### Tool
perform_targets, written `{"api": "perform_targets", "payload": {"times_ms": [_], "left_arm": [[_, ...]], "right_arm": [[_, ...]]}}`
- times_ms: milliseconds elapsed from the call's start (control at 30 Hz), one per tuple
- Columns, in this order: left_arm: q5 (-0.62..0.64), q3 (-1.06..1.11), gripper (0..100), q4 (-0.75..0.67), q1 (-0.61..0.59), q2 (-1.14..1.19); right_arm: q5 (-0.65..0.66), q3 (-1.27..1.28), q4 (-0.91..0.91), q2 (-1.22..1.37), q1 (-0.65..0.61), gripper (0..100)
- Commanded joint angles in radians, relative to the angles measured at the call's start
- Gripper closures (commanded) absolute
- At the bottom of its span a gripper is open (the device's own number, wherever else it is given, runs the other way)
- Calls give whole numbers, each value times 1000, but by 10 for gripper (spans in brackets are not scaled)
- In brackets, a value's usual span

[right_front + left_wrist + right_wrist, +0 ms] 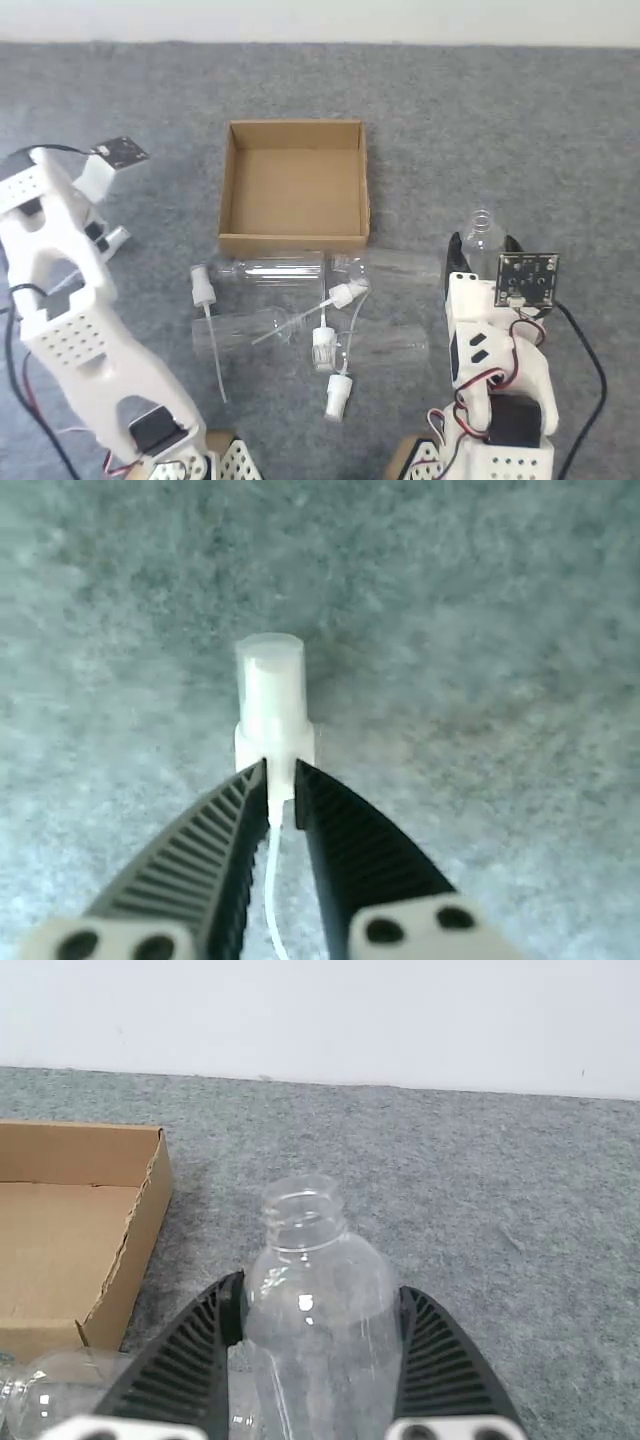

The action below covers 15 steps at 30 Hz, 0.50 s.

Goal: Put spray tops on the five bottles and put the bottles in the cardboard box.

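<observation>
Grey carpet (pixel 520 120) covers the table. The cardboard box (pixel 293 243) sits at centre, open side up; none of the bottles are in it yet.

Left arm (pixel 70 330) stands at 8 o'clock from the box, right arm (pixel 495 360) at 4 o'clock.

Right gripper (pixel 320 1290) has its fingers spread around a clear bottle (pixel 315 1300) and pressed on both its sides. The bottle is upright with the uncapped neck up, probably so a top can drop straight in.

Left gripper (pixel 280 775) pinches a white spray top (pixel 270 705) just under its collar, fingers nearly closed. The thin tube runs back between them and the nozzle end sticks out past the tips, so the grip likely leaves the collar free for seating.

Loose bottles (pixel 270 268) lie on their sides in a pile at 6 o'clock from the box, with loose spray tops (pixel 338 395) among them, none fitted.

Hard to tell:
- The clear bottles overlap. It looks like four, but I'm not sure.
- The held bottle's base is cut off behind the right gripper.
- In the high view, the left fingers are tucked under the arm.
</observation>
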Motion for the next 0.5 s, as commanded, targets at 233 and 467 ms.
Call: {"api": "perform_targets", "payload": {"times_ms": [233, 467], "left_arm": [[-5, -154, 987, 221, -5, -15], [57, -163, 985, 196, 0, -14]], "right_arm": [[0, -12, -21, -15, 4, 954], [0, -12, -21, -15, 4, 954]]}}
